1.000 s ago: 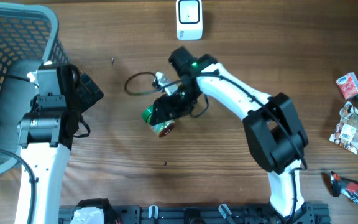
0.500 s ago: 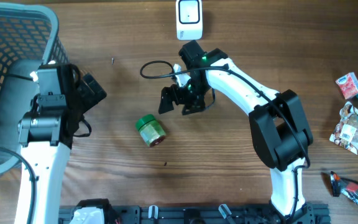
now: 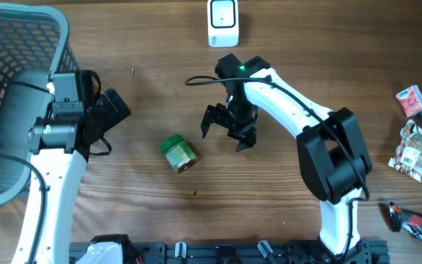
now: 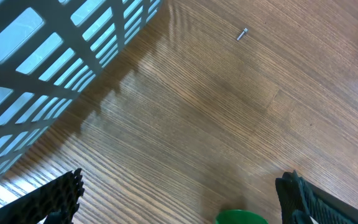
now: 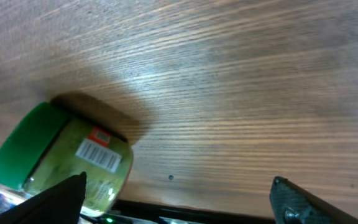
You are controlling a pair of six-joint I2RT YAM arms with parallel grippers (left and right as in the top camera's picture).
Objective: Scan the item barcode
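- Green-lidded jar (image 5: pixel 67 158): lies on its side on the bare wooden table (image 3: pixel 284 213), below and left of the white scanner unit (image 3: pixel 223 22) in the overhead view, well apart from it. Nothing grips it.
- Markings: a white barcode label (image 5: pixel 99 154) faces up on the jar's side, with a small red patch beside it. Bars are visible, but no digits or brand can be read. The scanner's face shows no legible writing.
- Hard to make out: in the left wrist view only the edge of the jar's lid shows at the bottom. Packaged goods (image 3: pixel 420 139) far right of the scanner are partly cut off, and their print is too small to read.
- Right gripper (image 3: pixel 226 132): directly below the scanner, pointing down at the table, jaws spread wide and empty, with the jar off to its left.
- Left gripper (image 3: pixel 114 111): far left of and below the scanner, beside the grey basket (image 3: pixel 58 26), jaws spread wide, holding nothing.
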